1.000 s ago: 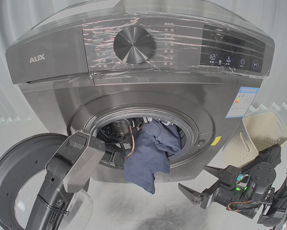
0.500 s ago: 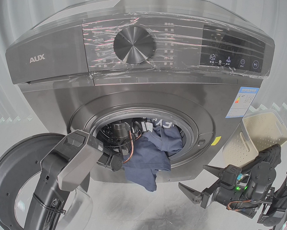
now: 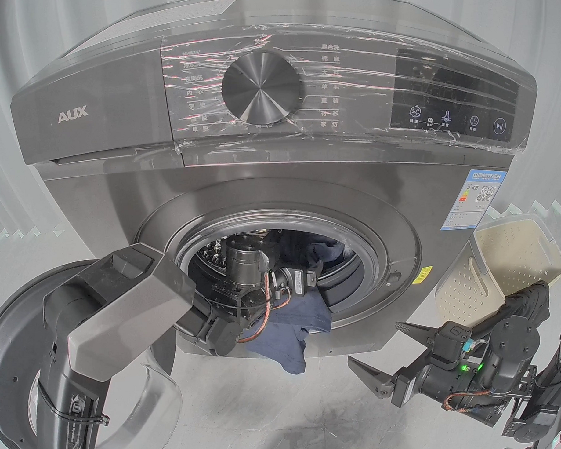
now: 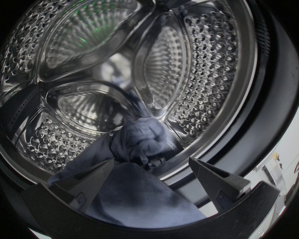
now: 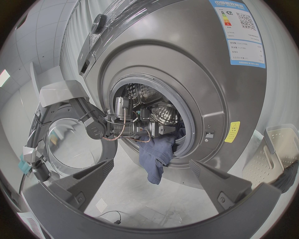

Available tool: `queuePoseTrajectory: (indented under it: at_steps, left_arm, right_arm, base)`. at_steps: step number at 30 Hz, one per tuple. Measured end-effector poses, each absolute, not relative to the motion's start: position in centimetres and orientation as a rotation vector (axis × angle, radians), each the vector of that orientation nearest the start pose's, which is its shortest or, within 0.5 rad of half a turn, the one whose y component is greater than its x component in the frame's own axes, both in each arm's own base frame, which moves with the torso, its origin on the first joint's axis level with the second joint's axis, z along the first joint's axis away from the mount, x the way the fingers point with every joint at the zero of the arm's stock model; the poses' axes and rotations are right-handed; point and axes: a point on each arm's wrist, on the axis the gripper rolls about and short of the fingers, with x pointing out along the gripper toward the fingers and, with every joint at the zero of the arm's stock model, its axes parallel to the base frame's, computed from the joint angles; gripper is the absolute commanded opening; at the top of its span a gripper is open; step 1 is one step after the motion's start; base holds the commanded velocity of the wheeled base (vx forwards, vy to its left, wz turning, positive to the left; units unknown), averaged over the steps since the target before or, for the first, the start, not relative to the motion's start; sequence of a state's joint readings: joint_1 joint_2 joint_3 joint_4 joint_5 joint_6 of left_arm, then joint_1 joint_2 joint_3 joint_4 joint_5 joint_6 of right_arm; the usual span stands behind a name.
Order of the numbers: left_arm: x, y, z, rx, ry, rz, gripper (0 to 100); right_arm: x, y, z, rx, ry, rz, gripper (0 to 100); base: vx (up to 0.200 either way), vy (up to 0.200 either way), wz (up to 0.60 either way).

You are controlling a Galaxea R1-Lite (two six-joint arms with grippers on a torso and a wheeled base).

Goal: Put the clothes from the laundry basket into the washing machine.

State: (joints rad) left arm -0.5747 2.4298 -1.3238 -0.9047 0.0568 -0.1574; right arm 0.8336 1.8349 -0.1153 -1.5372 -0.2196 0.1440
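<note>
The grey front-loading washing machine (image 3: 279,173) stands with its round glass door (image 3: 13,341) swung open at 8 o'clock of the drum opening. A dark blue cloth garment (image 3: 292,341) lies across the sill at 6 o'clock of that opening. Part of it is bunched inside the perforated steel drum (image 4: 187,77), and part hangs down outside over the front panel. The left claw (image 4: 151,161) sits in the mouth of the drum just above the garment, its fingers spread wide and gripping nothing. The right claw (image 3: 376,347) hangs low at 5 o'clock of the opening, well apart from the garment, also wide open and empty. The cream perforated plastic laundry basket (image 3: 514,256) stands tilted at 3 o'clock, beside the machine. A dark thing (image 3: 535,300) draped over its near rim may be a black garment, though that is hard to tell.
</note>
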Motion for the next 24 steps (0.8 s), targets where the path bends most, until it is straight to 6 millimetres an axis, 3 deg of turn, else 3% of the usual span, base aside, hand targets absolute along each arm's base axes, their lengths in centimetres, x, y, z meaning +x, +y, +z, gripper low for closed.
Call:
queuePoseTrajectory:
  at_steps: [7, 19, 20, 24]
  left_arm:
    - [38.6, -26.5, 4.7, -0.07, 0.26, -0.528, 100]
    - [38.3, -26.2, 2.2, -0.018, 0.319, -0.524, 100]
    - [38.3, -26.2, 1.9, -0.014, 0.324, -0.524, 0]
    - [38.5, -26.3, 1.1, 0.009, 0.329, -0.524, 0]
  right_arm:
    - [15.6, 16.5, 8.7, 0.046, 0.204, 0.601, 100]
    - [15.7, 16.7, 8.8, 0.048, 0.198, 0.603, 100]
    - [15.7, 16.7, 8.8, 0.048, 0.197, 0.604, 100]
    - [15.8, 16.8, 8.9, 0.051, 0.192, 0.604, 100]
  base:
    - [0.0, 0.0, 0.0]
    - [0.0, 0.0, 0.0]
    - [0.0, 0.0, 0.0]
    - [0.0, 0.0, 0.0]
